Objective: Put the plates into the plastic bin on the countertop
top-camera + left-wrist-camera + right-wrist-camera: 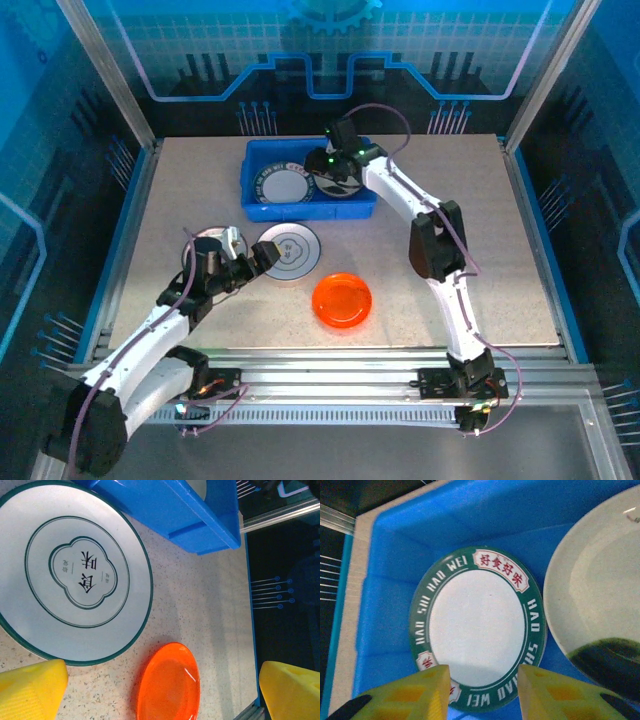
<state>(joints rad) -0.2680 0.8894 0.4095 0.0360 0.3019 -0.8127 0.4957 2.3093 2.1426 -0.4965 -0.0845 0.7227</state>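
The top external camera looks down from above and behind the arms (440,250), far enough off to take in the whole countertop (500,250) and the plastic bin (246,175) at its far side. The left wrist camera hangs close over the countertop, facing a corner of the bin; it shares the white plate (289,250) and the orange plate (341,299) with the overhead view. The right wrist camera looks steeply down into the bin from close by, sharing the green-rimmed plate (283,187) with the overhead view.

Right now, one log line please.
left pincer open near white plate | right pincer open over bin | bin holds green-banded plate, grey plate | orange plate on counter
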